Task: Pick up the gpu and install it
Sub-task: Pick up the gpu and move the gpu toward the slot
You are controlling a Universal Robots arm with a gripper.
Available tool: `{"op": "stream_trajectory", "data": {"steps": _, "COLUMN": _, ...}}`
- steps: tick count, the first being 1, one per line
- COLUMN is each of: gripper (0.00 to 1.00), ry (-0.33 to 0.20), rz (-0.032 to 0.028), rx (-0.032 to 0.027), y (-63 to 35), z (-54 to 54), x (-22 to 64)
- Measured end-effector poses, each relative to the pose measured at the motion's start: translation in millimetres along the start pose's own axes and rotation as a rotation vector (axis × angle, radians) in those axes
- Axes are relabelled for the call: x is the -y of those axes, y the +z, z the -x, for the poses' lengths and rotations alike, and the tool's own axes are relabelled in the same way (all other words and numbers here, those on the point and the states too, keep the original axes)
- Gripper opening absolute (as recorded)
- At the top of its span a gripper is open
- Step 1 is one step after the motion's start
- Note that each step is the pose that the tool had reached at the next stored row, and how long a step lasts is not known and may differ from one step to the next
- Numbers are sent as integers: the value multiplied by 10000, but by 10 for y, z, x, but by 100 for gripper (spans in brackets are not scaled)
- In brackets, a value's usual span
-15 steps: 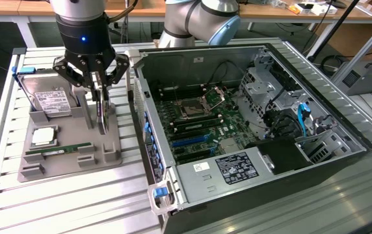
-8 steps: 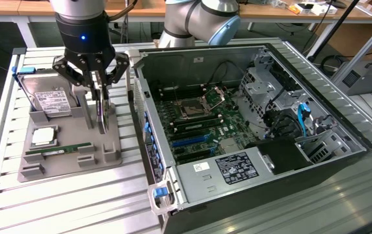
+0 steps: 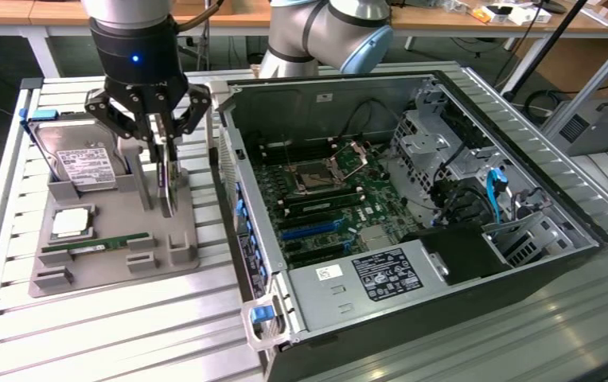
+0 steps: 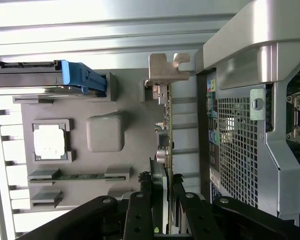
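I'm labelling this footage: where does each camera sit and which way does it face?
Exterior view: high up, facing down on the grey parts tray and open black computer case; arm and gripper show.
Wrist view: on the wrist, facing down past the gripper onto the tray.
Shared: tray, thin dark gpu with silver bracket.

Your silver-grey jointed arm (image 3: pixel 331 32), with its pale blue joint cap, bends over behind, and its wrist (image 3: pixel 134 28) points straight down. Beneath the wrist, the black linkage gripper (image 3: pixel 164 151) (image 4: pixel 161 180) hangs vertical, its two black fingers (image 4: pixel 139 210) drawn in against both faces of the gpu (image 4: pixel 166 125), a thin dark upright card.
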State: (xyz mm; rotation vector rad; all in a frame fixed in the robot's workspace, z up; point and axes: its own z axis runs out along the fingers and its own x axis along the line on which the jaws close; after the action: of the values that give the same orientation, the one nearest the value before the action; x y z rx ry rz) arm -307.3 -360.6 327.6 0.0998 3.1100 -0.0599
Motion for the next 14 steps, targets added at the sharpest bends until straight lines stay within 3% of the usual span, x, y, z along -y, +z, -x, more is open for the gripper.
{"op": "stream_trajectory", "data": {"steps": 14, "gripper": 27, "ry": 0, "rz": -1, "rx": 0, "y": -40, "z": 1, "x": 2}}
